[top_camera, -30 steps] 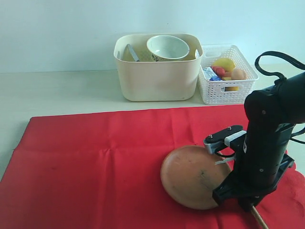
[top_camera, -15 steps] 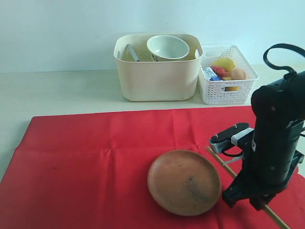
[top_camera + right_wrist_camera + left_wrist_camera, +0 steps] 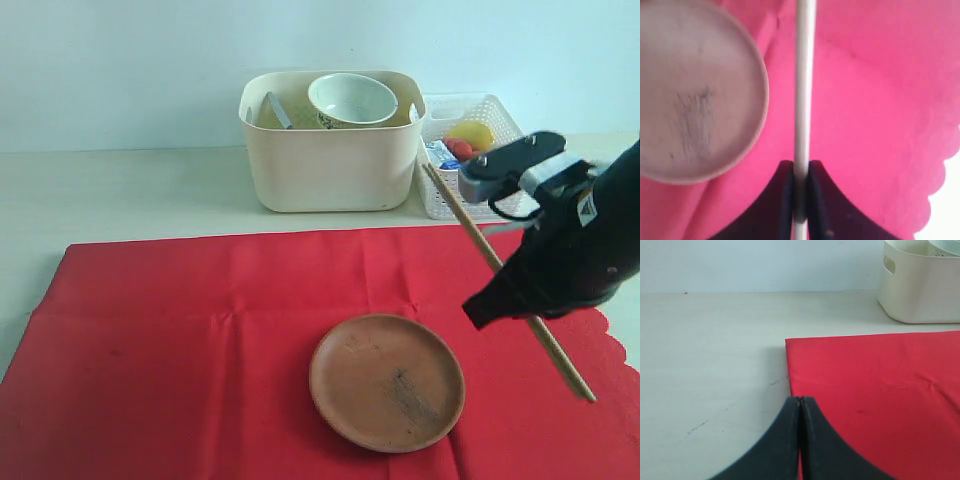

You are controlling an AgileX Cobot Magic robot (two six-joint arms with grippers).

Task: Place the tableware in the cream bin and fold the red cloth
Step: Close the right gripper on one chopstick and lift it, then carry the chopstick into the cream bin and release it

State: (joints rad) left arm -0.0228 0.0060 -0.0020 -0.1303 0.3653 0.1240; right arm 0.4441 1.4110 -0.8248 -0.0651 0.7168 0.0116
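Worktop (image 3: pixel 130 190), pale, is carrying everything.

Cloth (image 3: pixel 200 330) is lying spread flat over the near worktop, creases showing, scalloped edge at the right.

Bin (image 3: pixel 330 165) is standing behind the cloth, off it, against the back wall. Inside, a bowl (image 3: pixel 352 100) is sitting tilted with its rim rising above the bin's edge; a grey metal handle (image 3: pixel 278 110) is leaning in the left part. The rest of the inside is hidden.

Basket (image 3: pixel 445 200) is standing just beside the bin on its right, holding a lemon (image 3: pixel 472 133) and a red food (image 3: pixel 460 148); the right arm is covering part of it.

Plate (image 3: pixel 387 382) is lying flat on the cloth, right of centre, with nothing on it.

Right hand (image 3: pixel 800 172) is clamping a chopstick (image 3: pixel 470 230), held slanted above the cloth right of the plate, its upper end toward the basket.

Left hand (image 3: pixel 800 405) is hanging over the cloth's left edge, its fingers pressed together with nothing between them.
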